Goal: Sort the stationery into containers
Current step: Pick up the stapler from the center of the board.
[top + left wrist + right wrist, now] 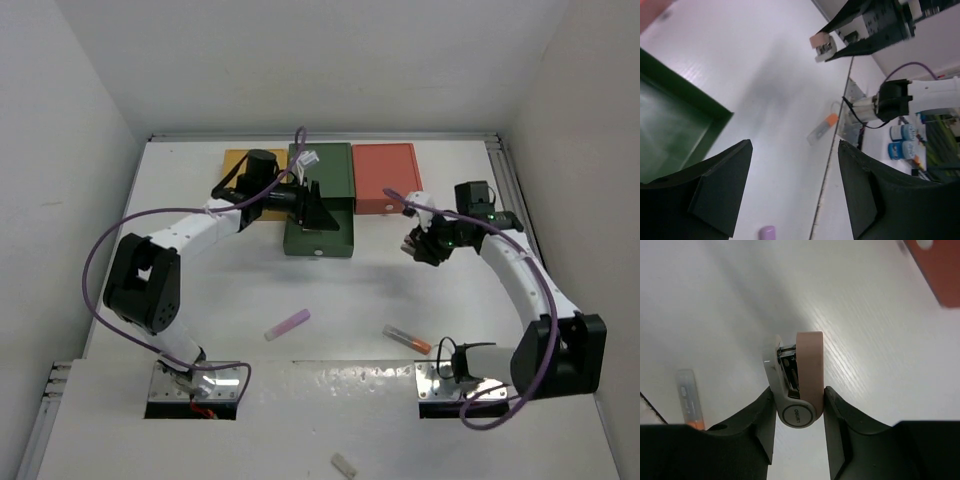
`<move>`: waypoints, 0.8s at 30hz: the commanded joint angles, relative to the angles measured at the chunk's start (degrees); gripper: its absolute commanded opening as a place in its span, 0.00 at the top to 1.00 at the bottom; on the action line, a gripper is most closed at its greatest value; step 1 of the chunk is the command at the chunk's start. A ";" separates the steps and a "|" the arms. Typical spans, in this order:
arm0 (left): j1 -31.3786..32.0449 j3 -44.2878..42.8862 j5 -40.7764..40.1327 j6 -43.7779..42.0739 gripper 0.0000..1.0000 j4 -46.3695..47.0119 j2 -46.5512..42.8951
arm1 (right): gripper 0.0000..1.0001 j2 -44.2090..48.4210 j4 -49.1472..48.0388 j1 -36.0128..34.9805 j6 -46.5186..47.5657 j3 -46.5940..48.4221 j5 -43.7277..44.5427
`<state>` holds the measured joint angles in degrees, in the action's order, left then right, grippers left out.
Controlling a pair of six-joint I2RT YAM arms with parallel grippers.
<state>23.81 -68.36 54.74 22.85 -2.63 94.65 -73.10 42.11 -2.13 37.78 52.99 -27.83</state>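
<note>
My right gripper (pixel 416 241) is shut on a small white and pink stapler (pixel 807 365), held above bare table in front of the salmon red box (pixel 386 176). The same stapler (pixel 821 45) shows in the left wrist view. My left gripper (pixel 795 145) is open and holds nothing. It hangs at the front right corner of the dark green box's pulled-out drawer (pixel 715 107). In the top view that gripper (pixel 318 212) is over the green box (pixel 320 165). The mustard yellow box (pixel 238 160) lies behind the left arm. A lilac stick (pixel 287 324) and a clear orange-tipped tube (pixel 407 338) lie on the near table.
A plain pale stub (pixel 344 464) lies near the front edge, between the two arm bases. The three boxes stand in a row against the back wall. White walls close in the table at the left, right and back.
</note>
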 commanded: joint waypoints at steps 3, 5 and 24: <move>2.38 1.47 1.07 9.57 0.25 5.79 -1.66 | 0.83 4.80 -5.97 -9.11 0.28 1.06 1.90; 3.43 2.78 0.37 11.94 0.25 7.11 -1.93 | 0.83 5.95 -8.34 -12.35 -0.43 1.06 4.61; 10.20 0.59 -4.37 13.19 0.26 4.22 0.97 | 0.83 5.34 -10.21 -28.45 3.00 4.22 13.60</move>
<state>32.58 -65.34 51.83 36.91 1.74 95.29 -67.57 33.50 -29.32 39.70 53.76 -15.09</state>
